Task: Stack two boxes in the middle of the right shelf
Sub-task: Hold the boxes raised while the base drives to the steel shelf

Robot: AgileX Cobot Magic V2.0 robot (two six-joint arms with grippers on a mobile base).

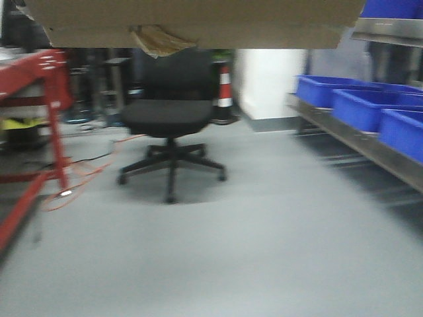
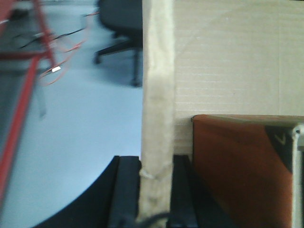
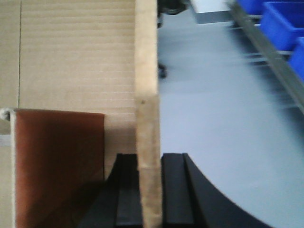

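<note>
Cardboard box is hanging across the top of the front view, above the floor and clear of the steel shelf, not resting on it. I am seeing a reddish-brown item lying inside the box against its corrugated face; I cannot tell whether it is the second box. Three blue bins are sitting in a row on the shelf, their contents hidden from me. Left gripper is clamping the box's left wall, one black finger on each side. Right gripper is clamping the opposite wall the same way.
</note>
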